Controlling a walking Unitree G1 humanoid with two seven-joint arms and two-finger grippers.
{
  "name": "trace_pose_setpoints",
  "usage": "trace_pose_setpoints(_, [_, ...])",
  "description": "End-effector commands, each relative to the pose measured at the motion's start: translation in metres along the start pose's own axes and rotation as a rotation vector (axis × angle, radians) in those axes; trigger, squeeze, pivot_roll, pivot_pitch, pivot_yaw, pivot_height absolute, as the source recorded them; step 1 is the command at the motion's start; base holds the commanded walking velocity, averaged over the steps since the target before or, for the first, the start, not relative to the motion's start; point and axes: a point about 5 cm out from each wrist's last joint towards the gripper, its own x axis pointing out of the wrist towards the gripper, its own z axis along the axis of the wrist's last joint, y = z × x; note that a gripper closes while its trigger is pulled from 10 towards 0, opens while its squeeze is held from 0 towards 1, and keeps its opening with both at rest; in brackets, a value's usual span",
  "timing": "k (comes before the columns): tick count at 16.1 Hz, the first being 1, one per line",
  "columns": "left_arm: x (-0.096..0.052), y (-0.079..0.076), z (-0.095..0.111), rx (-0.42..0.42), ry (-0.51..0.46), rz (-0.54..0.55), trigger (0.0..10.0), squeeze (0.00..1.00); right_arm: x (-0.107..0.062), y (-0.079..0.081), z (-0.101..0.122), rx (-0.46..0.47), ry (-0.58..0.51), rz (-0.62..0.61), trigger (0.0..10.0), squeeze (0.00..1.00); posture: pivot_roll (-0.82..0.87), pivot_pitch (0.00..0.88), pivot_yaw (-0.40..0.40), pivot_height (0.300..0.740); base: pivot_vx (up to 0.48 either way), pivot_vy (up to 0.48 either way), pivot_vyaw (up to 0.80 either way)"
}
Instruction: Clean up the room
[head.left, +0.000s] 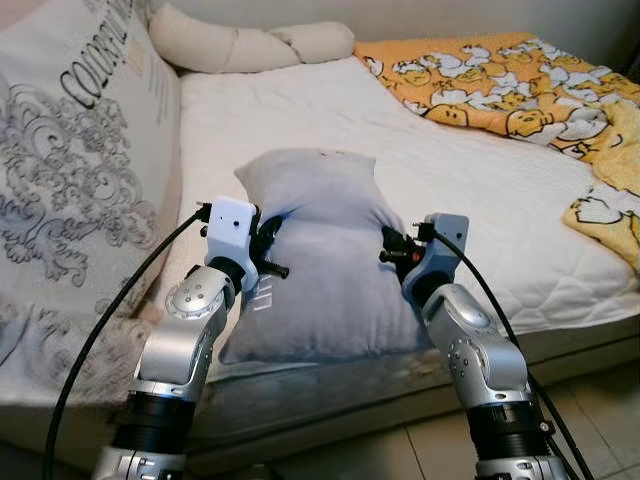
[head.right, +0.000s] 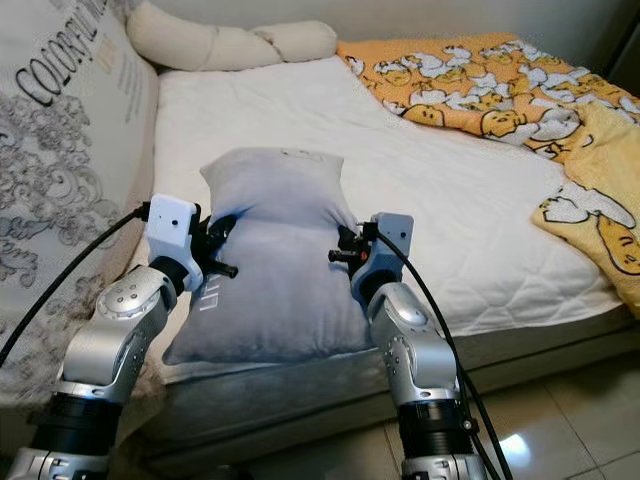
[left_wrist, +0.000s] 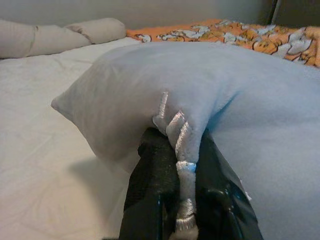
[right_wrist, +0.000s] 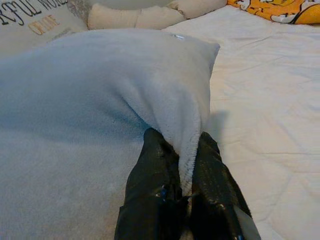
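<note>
Left eye view | pale grey plush pillow (head.left: 320, 265) | edges pinched, seemingly bunched

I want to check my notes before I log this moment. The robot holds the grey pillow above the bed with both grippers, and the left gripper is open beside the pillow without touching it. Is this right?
Not quite. The left gripper is not open: it is shut on the edge seam of the grey pillow, as the left wrist view shows. The right gripper pinches the opposite edge, and the pillow is held above the bed.
</note>
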Motion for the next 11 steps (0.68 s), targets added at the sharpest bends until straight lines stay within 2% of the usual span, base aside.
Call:
trace_pose_setpoints(1, [-0.0030,0.0163,0.0057,0.004,-0.029,0.091,10.0,0.00,0.0027,-0.0067,0.0105,-0.019,-0.035,-0.024,10.0,0.00,0.07,0.000,0.005,0.740,0.319,0.000,0.80])
trace_pose_setpoints(3, [-0.0025,0.0185,0.0060,0.003,-0.028,0.102,10.0,0.00,0.0053,-0.0049,0.0109,-0.038,-0.030,-0.012,10.0,0.00,0.07,0.000,0.000,0.740,0.330,0.000,0.80])
trace_pose_setpoints(6, [-0.0009,0.0188,0.0069,0.004,-0.028,0.106,10.0,0.00,0.0091,-0.0040,0.0129,-0.051,-0.029,0.004,10.0,0.00,0.07,0.000,0.005,0.740,0.339,0.000,0.00])
trace_pose_setpoints(9, [0.0004,0.0194,0.0075,0.004,-0.028,0.110,10.0,0.00,0.0116,-0.0011,0.0111,-0.094,-0.003,0.037,10.0,0.00,0.07,0.000,0.008,0.740,0.341,0.000,0.80])
trace_pose_setpoints(11, [0.0009,0.0205,0.0074,0.004,-0.028,0.115,10.0,0.00,0.0120,-0.0015,0.0098,-0.090,0.001,0.034,10.0,0.00,0.07,0.000,0.008,0.740,0.341,0.000,0.21])
